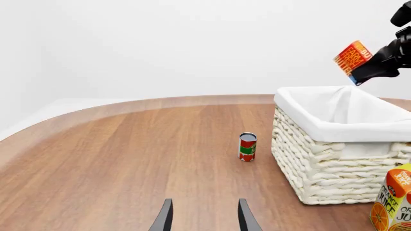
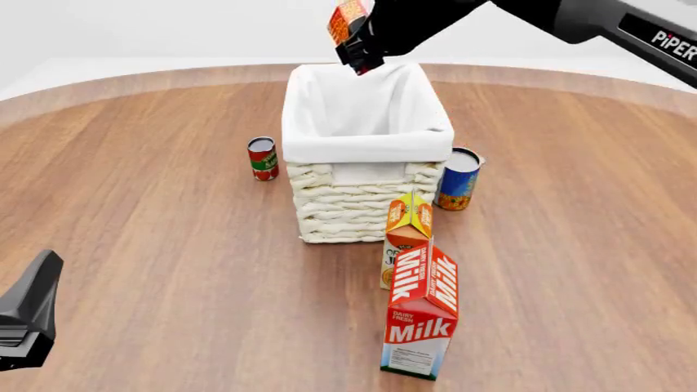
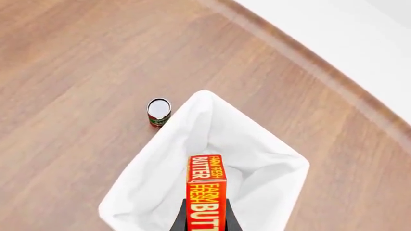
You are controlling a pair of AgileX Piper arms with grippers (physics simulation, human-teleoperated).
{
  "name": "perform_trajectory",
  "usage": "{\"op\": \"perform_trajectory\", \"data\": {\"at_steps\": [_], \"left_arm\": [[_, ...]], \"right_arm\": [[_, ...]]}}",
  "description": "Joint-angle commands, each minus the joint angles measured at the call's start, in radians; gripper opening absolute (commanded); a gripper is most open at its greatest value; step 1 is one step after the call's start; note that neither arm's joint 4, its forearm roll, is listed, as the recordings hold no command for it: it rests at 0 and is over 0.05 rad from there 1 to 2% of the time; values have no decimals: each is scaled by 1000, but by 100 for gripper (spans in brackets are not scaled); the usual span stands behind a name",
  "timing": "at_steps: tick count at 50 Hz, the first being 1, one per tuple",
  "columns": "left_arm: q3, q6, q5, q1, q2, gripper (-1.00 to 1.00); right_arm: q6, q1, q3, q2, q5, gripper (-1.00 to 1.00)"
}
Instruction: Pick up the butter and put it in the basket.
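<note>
Your right gripper (image 2: pixel 360 59) is closed on the butter (image 2: pixel 348 20), pinching the box between its two fingers. In the right wrist view the butter (image 3: pixel 205 190) stands on end between the jaws, lettering facing the camera, directly above the white cloth lining of the basket (image 3: pixel 147 187). In the front view the box is held in the air over the far rim of the basket (image 2: pixel 365 147), not touching it. The left wrist view confirms this: the butter (image 1: pixel 353 57) hangs tilted above the basket (image 1: pixel 334 159), clear of the liner.

Your left gripper (image 1: pixel 204 216) is spread, its two fingers apart with nothing between them, low over the bare wooden table (image 1: pixel 115 159). In the front view only a dark part of the left arm (image 2: pixel 28 314) shows at the lower left edge, well apart from the basket.

Other items on the table (image 2: pixel 142 204):
- A small red and green can (image 2: pixel 263 158) stands upright just left of the basket.
- A blue and orange can (image 2: pixel 459 179) stands upright just beside the basket's right near corner.
- An orange juice carton (image 2: pixel 407 233) stands upright in front of the basket.
- A red milk carton (image 2: pixel 423 314) stands upright nearer to you, overlapping the juice carton in the front view.
</note>
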Motion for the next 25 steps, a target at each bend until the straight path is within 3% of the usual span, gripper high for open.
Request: {"op": "perform_trajectory", "data": {"at_steps": [1, 25], "left_arm": [[0, 0, 0, 0, 0, 100], [0, 0, 0, 0, 0, 100]], "right_arm": [[17, 0, -15, 8, -20, -100], [19, -16, -20, 46, -43, -100]]}}
